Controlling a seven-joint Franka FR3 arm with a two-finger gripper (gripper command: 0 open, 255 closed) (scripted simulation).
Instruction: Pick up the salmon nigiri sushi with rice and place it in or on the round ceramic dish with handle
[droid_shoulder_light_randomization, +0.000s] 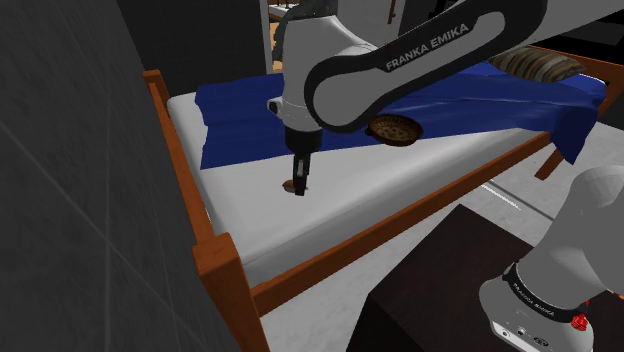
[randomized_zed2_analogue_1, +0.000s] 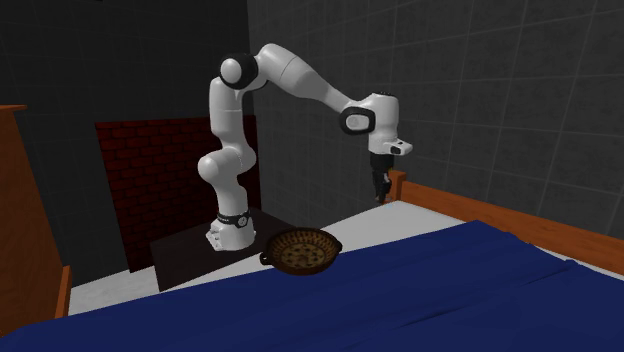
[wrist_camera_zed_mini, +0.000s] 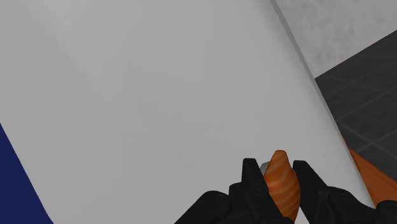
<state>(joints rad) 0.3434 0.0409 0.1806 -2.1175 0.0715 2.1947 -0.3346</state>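
Note:
The salmon nigiri (wrist_camera_zed_mini: 280, 180), orange with pale stripes and a bit of white rice behind it, sits clasped between my black fingers. My gripper (wrist_camera_zed_mini: 277, 173) is shut on it and hangs above the white bed sheet (droid_shoulder_light_randomization: 330, 205). In the shoulder view the gripper (droid_shoulder_light_randomization: 298, 186) points down over the sheet near the blue blanket's edge, with the sushi (droid_shoulder_light_randomization: 289, 186) at its tip. The round brown dish with handles (droid_shoulder_light_randomization: 393, 129) lies on the blue blanket to the shoulder view's right of the gripper. The second exterior view has the dish (randomized_zed2_analogue_1: 301, 250) on the blanket's edge and the gripper (randomized_zed2_analogue_1: 379, 190) well above the bed.
A blue blanket (droid_shoulder_light_randomization: 450, 95) covers the far half of the bed. A wooden bed frame (droid_shoulder_light_randomization: 190, 215) runs around the mattress. A striped brown cushion (droid_shoulder_light_randomization: 537, 65) lies at the far right. My dark stand (randomized_zed2_analogue_1: 215, 255) sits beside the bed, before a brick wall.

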